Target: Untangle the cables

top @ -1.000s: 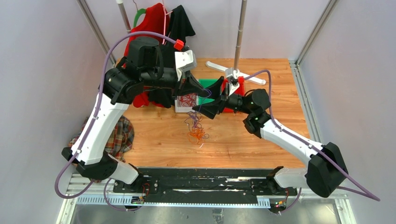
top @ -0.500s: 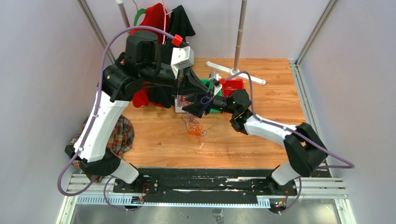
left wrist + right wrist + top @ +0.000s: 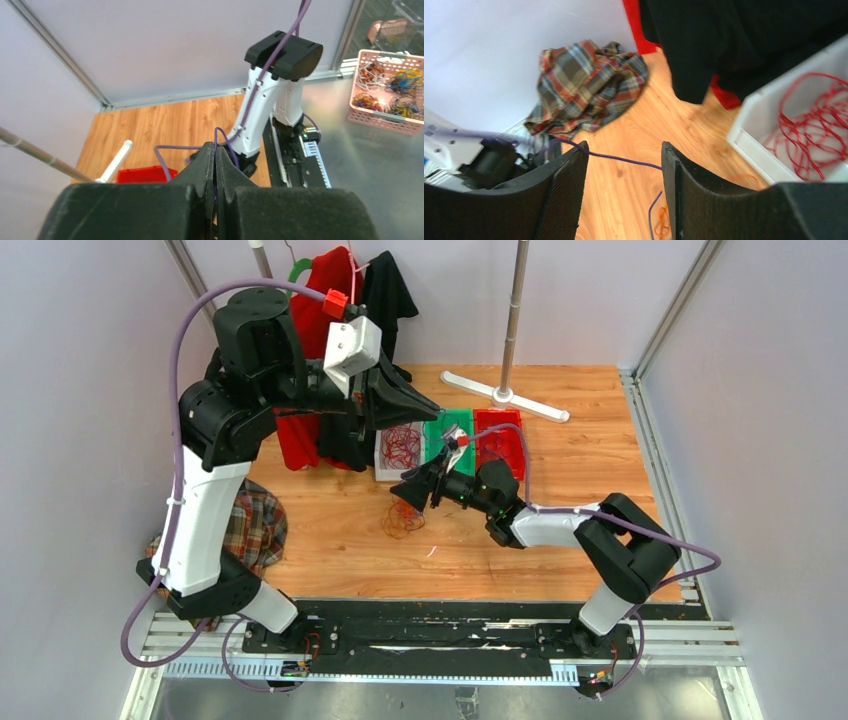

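Observation:
My left gripper [image 3: 435,412] is raised above the bins and shut on a thin purple cable [image 3: 218,134], which loops out between its closed fingertips [image 3: 215,150]. My right gripper [image 3: 406,494] is open and low over the table. In the right wrist view the purple cable [image 3: 624,159] runs across the gap between its fingers [image 3: 624,165] without being pinched. An orange cable [image 3: 402,520] lies curled on the wood just below the right gripper and also shows in the right wrist view [image 3: 663,220]. Red cables [image 3: 402,445] lie coiled in a white bin [image 3: 749,137].
A green bin [image 3: 450,435] and a red bin [image 3: 497,445] stand right of the white one. Red and black clothes [image 3: 330,430] hang at the back left. A plaid cloth [image 3: 255,530] lies at the left edge. A stand's white base [image 3: 505,398] sits behind.
My left gripper rose with the purple cable, pulling it out of the pile. My right arm swung left and down, to just above the orange cable.

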Tool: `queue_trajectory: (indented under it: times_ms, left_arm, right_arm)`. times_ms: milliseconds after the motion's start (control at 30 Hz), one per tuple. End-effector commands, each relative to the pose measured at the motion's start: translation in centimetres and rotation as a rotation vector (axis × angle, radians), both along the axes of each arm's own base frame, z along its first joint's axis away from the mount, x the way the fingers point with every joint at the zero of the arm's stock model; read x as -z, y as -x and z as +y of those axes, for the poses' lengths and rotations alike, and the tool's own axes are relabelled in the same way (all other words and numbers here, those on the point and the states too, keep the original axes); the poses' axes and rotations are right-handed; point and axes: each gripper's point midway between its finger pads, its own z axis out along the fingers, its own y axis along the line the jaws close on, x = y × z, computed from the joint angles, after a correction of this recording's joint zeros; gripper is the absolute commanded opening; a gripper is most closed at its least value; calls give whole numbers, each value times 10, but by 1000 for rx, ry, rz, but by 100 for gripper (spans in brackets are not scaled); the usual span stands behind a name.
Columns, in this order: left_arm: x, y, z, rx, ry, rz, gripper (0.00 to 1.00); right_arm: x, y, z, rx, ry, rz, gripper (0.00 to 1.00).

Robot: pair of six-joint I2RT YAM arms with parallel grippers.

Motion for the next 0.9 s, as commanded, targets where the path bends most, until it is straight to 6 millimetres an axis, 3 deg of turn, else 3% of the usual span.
queue_trajectory:
  times_ms: [0,233,367,500,667,867]
  left_arm:
    - [-36,1,2,-34,97,-92,0]
    - [-79,-5,13,-137,236,-231,0]
    - [-110,-10,22,-209,343,-334,0]
    - [-139,-8,30,-245,432,-411,0]
    - [-177,-4,49,-323,542,-548,0]
    - [-228,13,82,-421,711,-732,0]
  right_arm:
    - [22,-14,-16,154,53,-15,55]
    - [55,-12,-26,197,105,23,59]
    - [64,-12,-33,225,123,28,68]
    - [66,-13,-36,241,131,21,69]
    - [66,-15,-34,238,135,20,69]
    - [76,-16,-32,237,150,50,58]
